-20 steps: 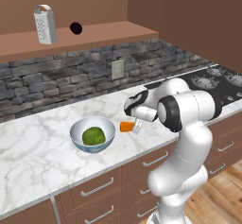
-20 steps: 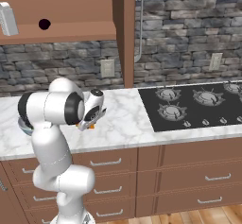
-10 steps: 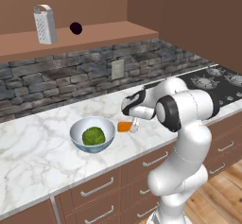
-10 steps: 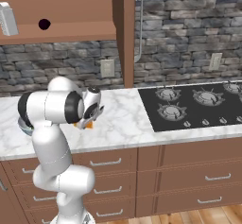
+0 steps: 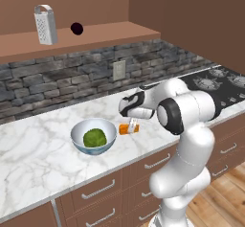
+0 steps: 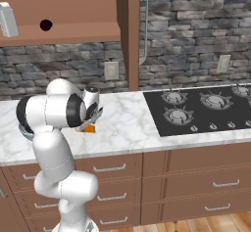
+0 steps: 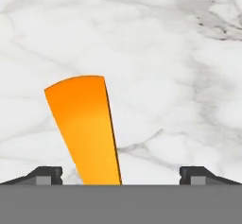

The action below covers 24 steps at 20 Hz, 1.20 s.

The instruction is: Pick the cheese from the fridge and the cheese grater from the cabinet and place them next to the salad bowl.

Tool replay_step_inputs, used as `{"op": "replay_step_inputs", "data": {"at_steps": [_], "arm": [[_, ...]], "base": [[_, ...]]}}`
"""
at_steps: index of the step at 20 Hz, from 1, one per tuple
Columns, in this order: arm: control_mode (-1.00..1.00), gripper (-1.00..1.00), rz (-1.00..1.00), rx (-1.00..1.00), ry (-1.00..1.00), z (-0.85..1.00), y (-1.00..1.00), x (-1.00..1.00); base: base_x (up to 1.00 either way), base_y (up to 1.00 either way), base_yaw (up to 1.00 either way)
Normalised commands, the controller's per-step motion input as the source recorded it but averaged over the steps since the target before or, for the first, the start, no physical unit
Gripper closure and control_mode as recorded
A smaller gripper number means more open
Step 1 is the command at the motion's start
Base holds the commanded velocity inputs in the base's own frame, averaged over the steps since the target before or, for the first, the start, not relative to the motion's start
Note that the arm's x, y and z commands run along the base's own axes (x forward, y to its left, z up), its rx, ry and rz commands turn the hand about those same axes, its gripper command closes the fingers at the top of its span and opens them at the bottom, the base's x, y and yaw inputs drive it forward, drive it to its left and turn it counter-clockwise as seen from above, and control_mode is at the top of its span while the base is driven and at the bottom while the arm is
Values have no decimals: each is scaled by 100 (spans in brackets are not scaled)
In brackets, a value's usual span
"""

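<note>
Hand view shows the tool [image 7: 121, 173] with its two finger tips spread wide, well apart on either side of the cheese [image 7: 85, 128], which lies flat on the marble tabletop [image 7: 156, 38] and touches neither tip. The tool is pinching nothing.

Left base view places the cheese [image 5: 128, 128] on the tabletop [image 5: 33, 149] just beside the salad bowl [image 5: 94, 136], on the side toward the hob, with the tool [image 5: 134, 121] directly above it. Judgement: the cheese half of the task appears complete.

Outstanding: the cheese grater [image 5: 44, 24] stands upright on the open ledge of the cabinet [image 5: 95, 34], well apart from the bowl and untouched. A small dark ball [image 5: 76, 28] sits on the same ledge near it and is no part of the job. The grater has yet to be fetched and set down by the bowl.

Limits of inspection: right base view gives the cheese [image 6: 90, 128] as a sliver of orange under the arm, and the bowl [image 6: 25, 131] there is largely hidden behind the arm. The grater [image 6: 8, 19] is cut off at that picture's left edge.
</note>
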Motion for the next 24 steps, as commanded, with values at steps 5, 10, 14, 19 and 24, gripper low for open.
{"op": "replay_step_inputs", "data": {"at_steps": [5,10,14,19,24], "arm": [[-100,-100,0,0,11,72,1,-3],[-100,-100,0,0,8,68,20,-10],[-100,-100,0,0,3,68,4,-3],[-100,-100,0,1,0,73,19,-30],[-100,-100,-1,5,0,82,17,-32]], "base": [[0,0,0],[0,0,0],[0,0,0],[0,0,0],[0,0,0]]}}
